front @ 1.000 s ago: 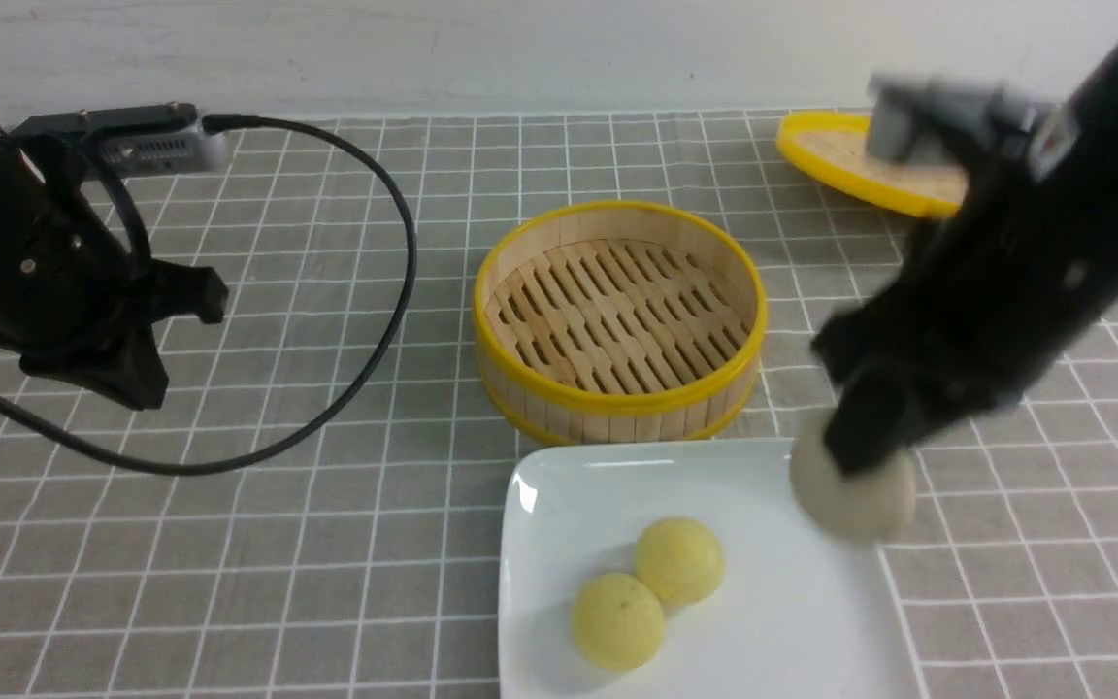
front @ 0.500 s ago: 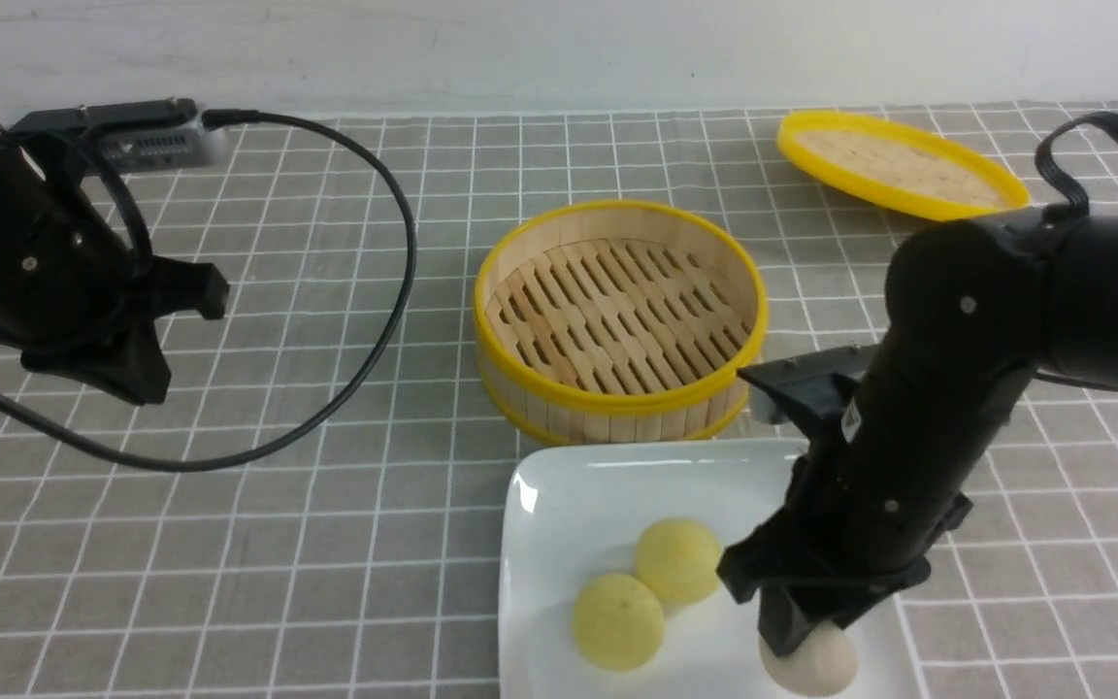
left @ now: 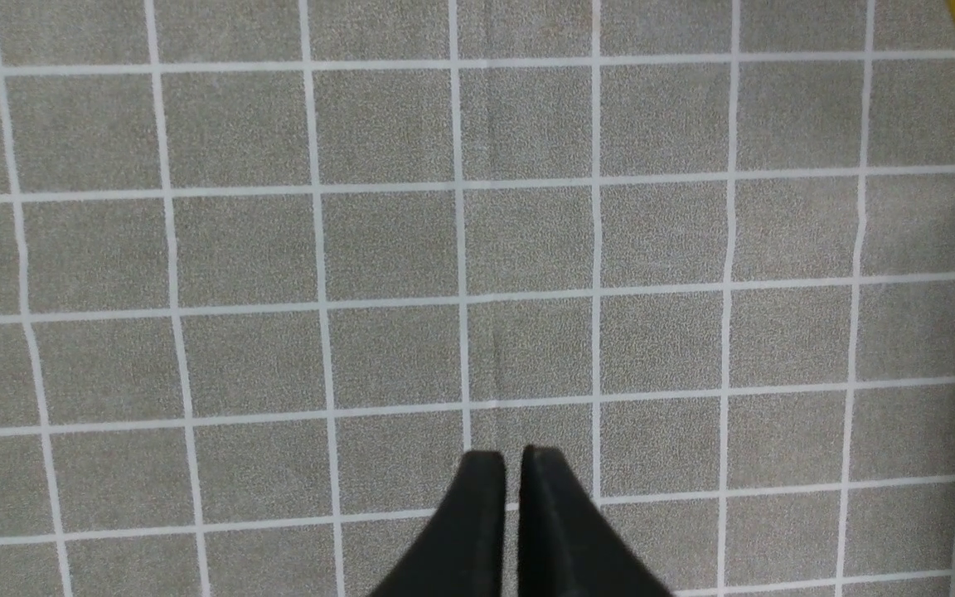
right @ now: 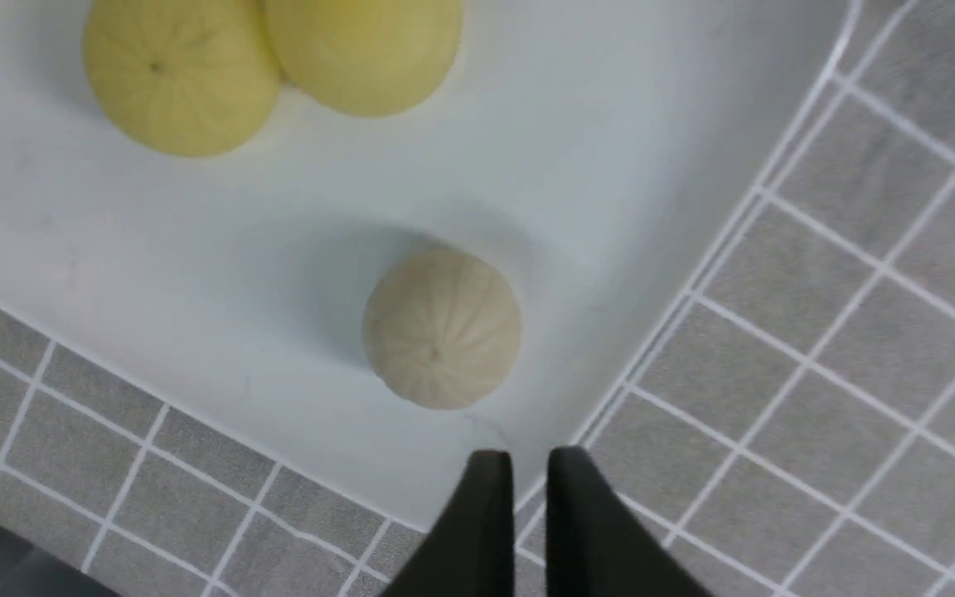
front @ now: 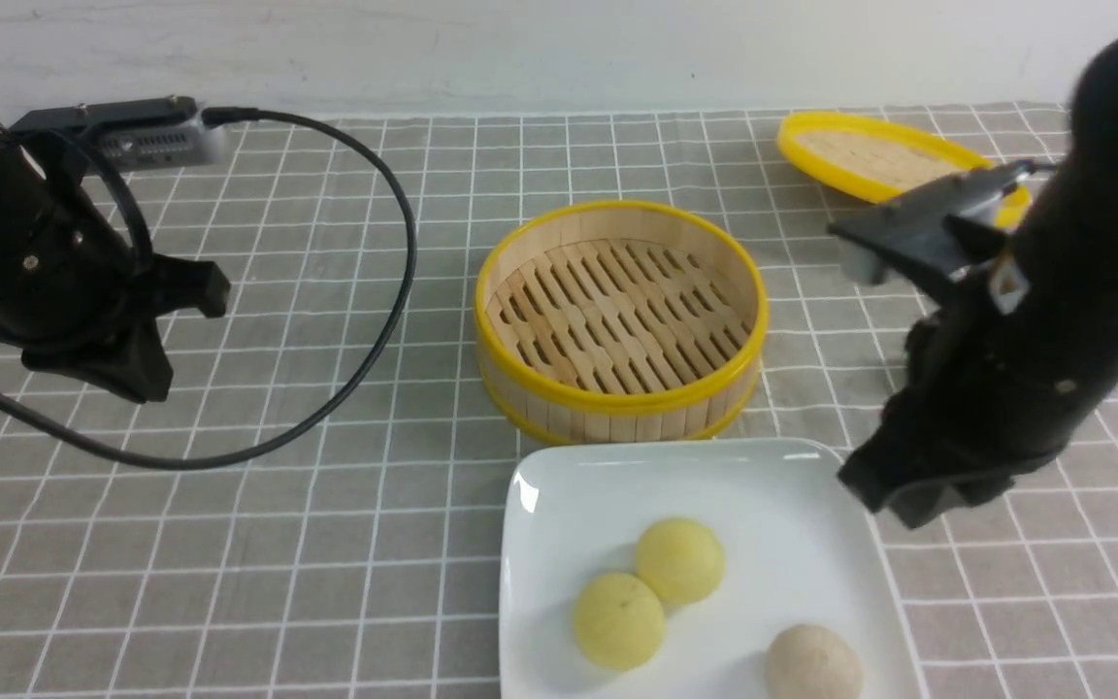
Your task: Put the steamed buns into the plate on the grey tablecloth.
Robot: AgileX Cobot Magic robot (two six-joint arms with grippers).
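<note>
The white square plate [front: 617, 485] lies on the grey tablecloth [front: 326, 544] at the front. Two pale yellow buns [front: 679, 560] [front: 618, 620] touch each other in it. The beige bun [front: 813, 664] sits near the plate's front right corner and also shows in the right wrist view [right: 442, 327]. My right gripper [front: 908, 495] hangs above the plate's right rim, apart from the buns; in its wrist view [right: 530, 458] the fingers are shut and empty. My left gripper [front: 132, 379] is far left over bare cloth, shut and empty in its wrist view [left: 512, 458].
An empty bamboo steamer basket [front: 620, 316] stands just behind the plate. Its flat yellow-rimmed lid [front: 870, 160] lies at the back right, partly behind my right arm. A black cable [front: 394, 301] loops over the cloth from a grey box [front: 147, 141] at the back left.
My right gripper carried the beige bun down into the plate's front right corner, let it go, then rose and drew back to the right. The left arm has not moved.
</note>
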